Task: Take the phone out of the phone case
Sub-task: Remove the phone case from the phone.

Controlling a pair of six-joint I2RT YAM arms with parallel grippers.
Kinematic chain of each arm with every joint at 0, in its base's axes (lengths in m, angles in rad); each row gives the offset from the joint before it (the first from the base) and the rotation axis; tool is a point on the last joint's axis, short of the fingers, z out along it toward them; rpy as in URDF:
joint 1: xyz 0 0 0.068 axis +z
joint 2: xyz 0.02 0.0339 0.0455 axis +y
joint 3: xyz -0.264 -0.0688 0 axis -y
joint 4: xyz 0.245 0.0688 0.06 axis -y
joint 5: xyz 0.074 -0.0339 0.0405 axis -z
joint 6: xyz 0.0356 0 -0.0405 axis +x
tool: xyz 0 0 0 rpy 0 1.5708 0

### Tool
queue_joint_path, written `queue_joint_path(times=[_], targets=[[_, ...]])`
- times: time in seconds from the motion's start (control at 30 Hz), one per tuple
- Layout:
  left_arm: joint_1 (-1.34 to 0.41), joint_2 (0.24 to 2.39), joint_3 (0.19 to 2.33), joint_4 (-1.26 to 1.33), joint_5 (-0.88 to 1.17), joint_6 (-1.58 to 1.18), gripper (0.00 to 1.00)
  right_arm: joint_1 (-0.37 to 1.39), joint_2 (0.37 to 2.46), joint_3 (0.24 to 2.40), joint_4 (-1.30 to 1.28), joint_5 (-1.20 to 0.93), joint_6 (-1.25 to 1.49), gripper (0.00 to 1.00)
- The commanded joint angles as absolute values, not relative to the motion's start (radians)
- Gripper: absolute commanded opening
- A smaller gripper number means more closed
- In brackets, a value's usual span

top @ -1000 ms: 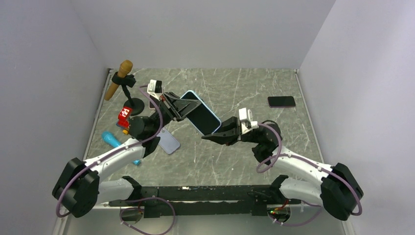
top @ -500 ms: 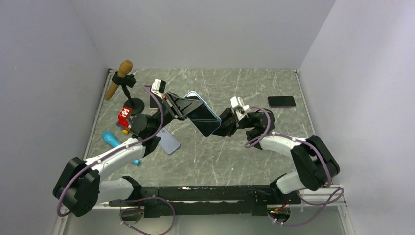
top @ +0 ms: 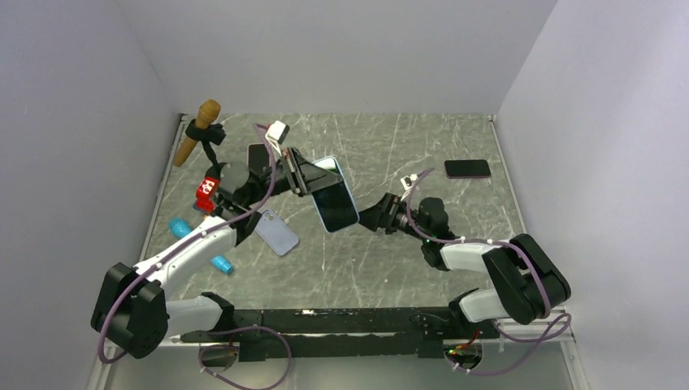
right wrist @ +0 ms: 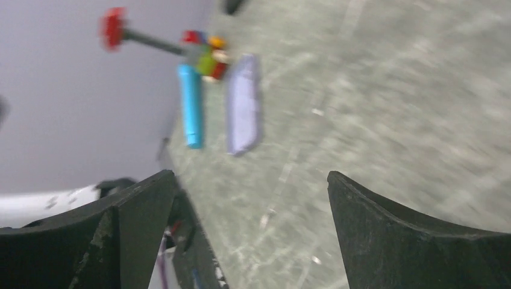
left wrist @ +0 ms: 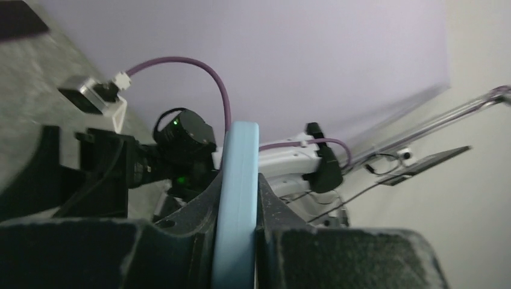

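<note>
The phone (top: 335, 205), dark screen up, sits in a light blue phone case (top: 328, 164) and hangs tilted above the table's middle. My left gripper (top: 311, 179) is shut on its upper left edge. In the left wrist view the case's blue edge (left wrist: 240, 180) stands clamped between the two fingers of the left gripper (left wrist: 238, 208). My right gripper (top: 368, 218) stands open just right of the phone's lower corner, apart from it. The right wrist view shows the right gripper (right wrist: 250, 174) with only blurred table between its wide jaws.
A lavender phone case (top: 277, 233) lies on the table under the left arm, seen as the lavender case (right wrist: 243, 105) in the right wrist view. A blue marker (top: 184, 231), a red toy (top: 206, 193) and a brown microphone on a stand (top: 200, 128) crowd the left side. A dark phone (top: 467, 168) lies at the back right.
My right gripper closed in on the phone's lower corner, then opened wide and dropped well down. The left arm lowered the cased phone slightly and turned it.
</note>
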State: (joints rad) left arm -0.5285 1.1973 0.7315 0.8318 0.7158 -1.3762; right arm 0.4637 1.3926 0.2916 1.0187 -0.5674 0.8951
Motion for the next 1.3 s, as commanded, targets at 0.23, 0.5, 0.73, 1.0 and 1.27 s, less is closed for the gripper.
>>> queue_joint_path(times=[0.23,0.5,0.73,1.0,1.27], targets=[[-0.468,1.166,1.046,0.154,0.806,-0.660,0.00,0.486,0.897,0.387,-0.054,0.028,0.746,1.00],[-0.469,1.126,0.979,0.171,0.813,-0.543,0.00,0.469,0.584,0.292,-0.007,0.007,0.885,1.00],[-0.465,1.126,0.933,0.224,0.867,-0.576,0.00,0.519,0.708,0.268,0.580,-0.515,0.965,0.93],[-0.460,1.151,0.908,0.318,0.936,-0.666,0.00,0.809,0.967,0.403,0.802,-0.481,0.964,0.57],[-0.461,1.179,0.900,0.327,0.940,-0.675,0.00,0.826,1.045,0.400,0.901,-0.446,0.967,0.42]])
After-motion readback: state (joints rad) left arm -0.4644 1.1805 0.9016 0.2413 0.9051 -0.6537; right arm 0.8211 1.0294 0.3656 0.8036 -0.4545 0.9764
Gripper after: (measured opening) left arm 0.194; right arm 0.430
